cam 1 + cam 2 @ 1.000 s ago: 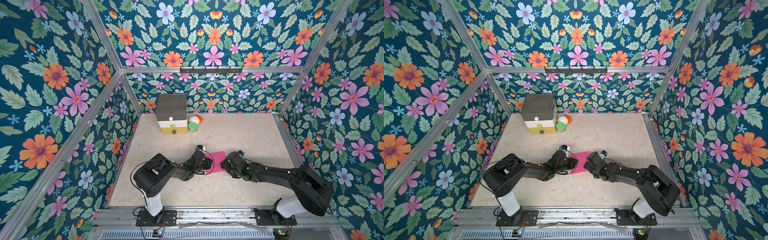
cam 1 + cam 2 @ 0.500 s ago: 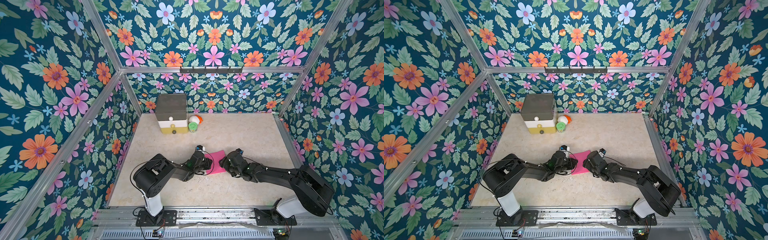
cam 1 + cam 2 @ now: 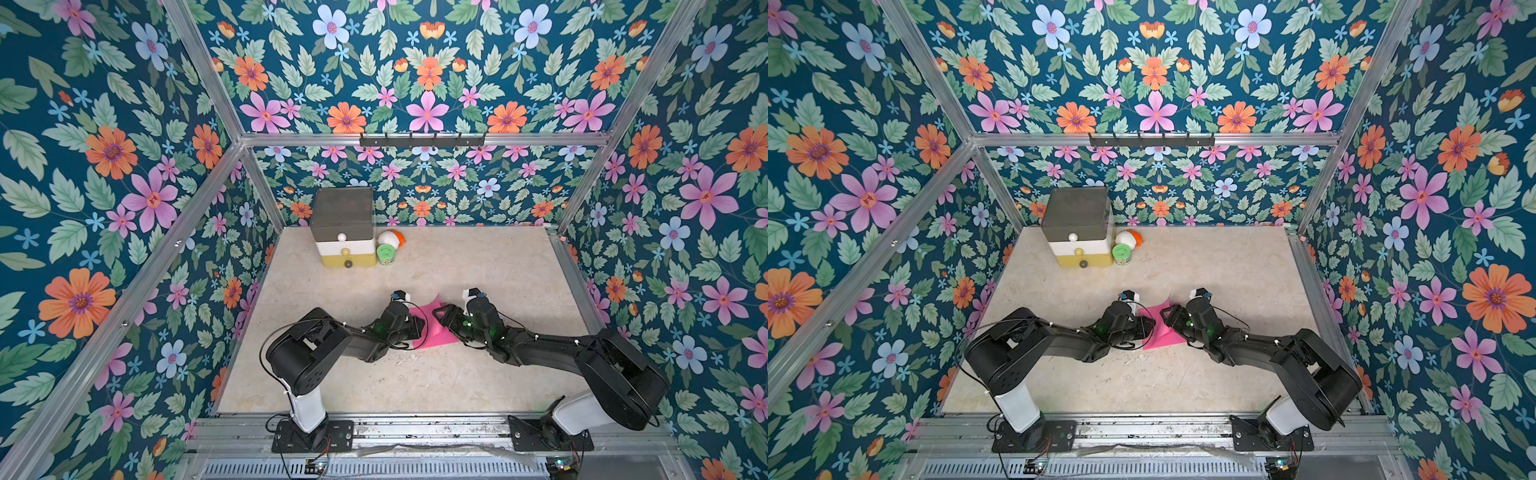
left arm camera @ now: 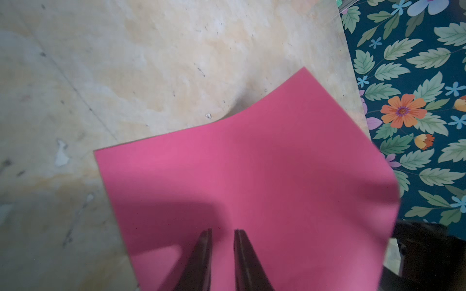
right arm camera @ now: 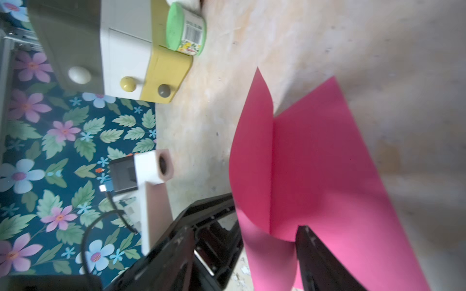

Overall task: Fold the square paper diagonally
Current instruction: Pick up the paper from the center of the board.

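The pink square paper (image 3: 432,334) (image 3: 1160,332) lies mid-table between my two grippers. Its right side is lifted and curled over toward the left, with one corner standing up. My left gripper (image 3: 415,323) (image 3: 1148,326) rests over the paper's left part. In the left wrist view its fingers (image 4: 222,230) stand a narrow gap apart above the pink sheet (image 4: 252,171), nothing between them. My right gripper (image 3: 441,314) (image 3: 1170,314) is open wide at the raised side. In the right wrist view (image 5: 244,228) the curled loop of paper (image 5: 315,163) sits between its fingers.
A three-drawer box (image 3: 343,232) stands at the back left of the table, with a green-lidded can (image 3: 387,253) and a white and orange object (image 3: 391,237) beside it. A black hook rail (image 3: 422,139) runs along the back wall. Flowered walls enclose three sides.
My right gripper has moved left, pushing the paper's right side up and over. The paper went from nearly flat to curled with a raised corner. The left gripper stays put.
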Controlling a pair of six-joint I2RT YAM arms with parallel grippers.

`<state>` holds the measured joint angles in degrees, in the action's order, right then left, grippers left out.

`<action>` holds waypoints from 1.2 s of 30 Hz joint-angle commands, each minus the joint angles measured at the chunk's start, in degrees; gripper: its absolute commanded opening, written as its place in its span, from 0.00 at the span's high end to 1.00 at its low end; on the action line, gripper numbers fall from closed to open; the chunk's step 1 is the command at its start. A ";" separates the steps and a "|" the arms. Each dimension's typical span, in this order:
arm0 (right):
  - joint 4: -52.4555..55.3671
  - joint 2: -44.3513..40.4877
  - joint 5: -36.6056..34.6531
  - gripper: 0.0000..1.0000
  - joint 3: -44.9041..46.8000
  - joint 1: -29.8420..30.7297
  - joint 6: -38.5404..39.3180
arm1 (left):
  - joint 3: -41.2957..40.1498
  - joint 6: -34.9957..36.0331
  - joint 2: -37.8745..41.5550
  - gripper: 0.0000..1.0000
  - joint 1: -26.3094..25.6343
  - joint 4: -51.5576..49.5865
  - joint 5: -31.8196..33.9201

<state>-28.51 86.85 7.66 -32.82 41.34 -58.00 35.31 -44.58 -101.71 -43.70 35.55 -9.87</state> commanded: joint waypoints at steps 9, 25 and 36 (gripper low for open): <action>1.93 2.81 5.02 0.32 -1.08 -3.02 3.48 | 0.66 0.45 -0.15 0.77 0.00 -4.39 0.11; 14.07 1.13 2.89 1.00 -3.06 -3.20 6.39 | 0.30 0.28 0.08 0.77 -0.01 -3.78 0.19; 16.13 -6.74 0.58 1.00 -2.86 -3.25 8.33 | 1.32 3.34 10.93 0.64 0.05 -10.80 4.09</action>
<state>-13.15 82.30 9.89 -35.51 38.06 -51.27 35.51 -43.79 -94.56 -43.75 28.34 -8.60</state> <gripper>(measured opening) 0.072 0.351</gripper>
